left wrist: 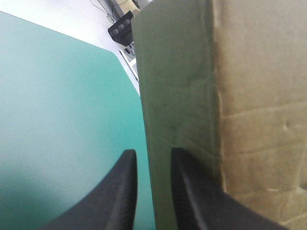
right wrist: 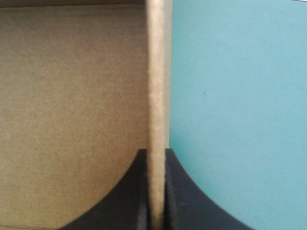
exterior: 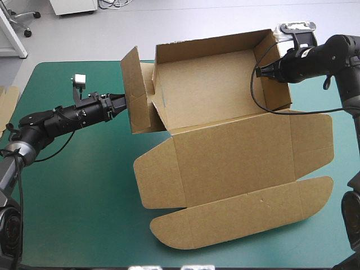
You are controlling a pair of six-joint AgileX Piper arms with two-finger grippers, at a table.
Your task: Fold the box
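Note:
The brown box [exterior: 225, 152] lies mid-table, its far half raised into a tray with back and side walls up. Its lid and rounded flaps lie flat toward the near edge. My left gripper [exterior: 122, 104] is at the tray's left side, pushing against the upright left flap [exterior: 132, 90]. In the left wrist view the gripper [left wrist: 153, 167] has that board wall [left wrist: 177, 96] in front of its black fingers. My right gripper [exterior: 263, 71] holds the tray's right wall [exterior: 275, 79] from above. The right wrist view shows the gripper [right wrist: 156, 158] clamped on the wall's thin edge [right wrist: 157, 72], tray inside on one side.
The teal-green cover [exterior: 73, 214] shows bare to the left of the box and along the near edge. A strip of more brown board [exterior: 7, 104] lies at the table's left edge. The lid's right flap [exterior: 315, 140] reaches close to the right edge.

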